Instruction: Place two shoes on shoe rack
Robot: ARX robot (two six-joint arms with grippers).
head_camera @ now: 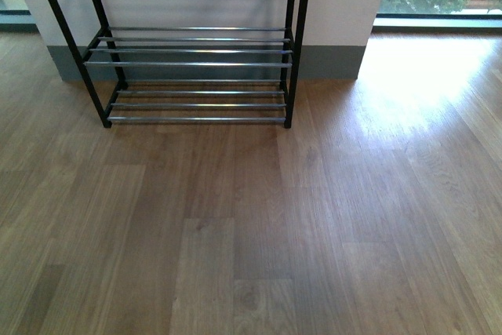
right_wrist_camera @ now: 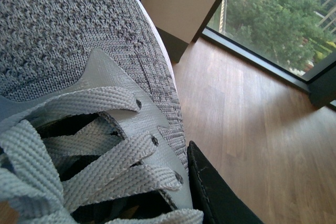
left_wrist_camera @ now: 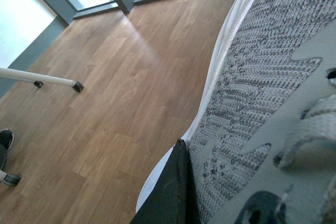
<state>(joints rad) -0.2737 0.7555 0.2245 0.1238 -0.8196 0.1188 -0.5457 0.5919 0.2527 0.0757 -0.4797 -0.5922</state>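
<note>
While each arm seems to have a shoe in hand, nothing has reached the shoe rack (head_camera: 192, 49) yet. From the front it stands in the upper left and centre of the frame, against the pale wall. All the chrome tiers that show are bare, and the top one is cut off by the frame's upper edge. The wooden floor (head_camera: 259, 225) fills the lower half of that view, with no arm and no shoe in it.

The shoes themselves show only at the wrists. The left gripper (left_wrist_camera: 176, 182) has one black finger pressed flat against the side of a grey knit sneaker (left_wrist_camera: 262, 93), whose white sole edge hangs well above the boards. The right gripper (right_wrist_camera: 212, 187) presses in the same way against the second sneaker (right_wrist_camera: 73, 51), beside its flat grey laces (right_wrist_camera: 84, 145). On each hand the opposite finger is hidden behind the shoe, so I take both as clamped rather than see it outright.

As I judge it, the picking up is done for both shoes. What is left is the carry to the rack, setting each sneaker level across a tier's bars, and letting go.
</note>
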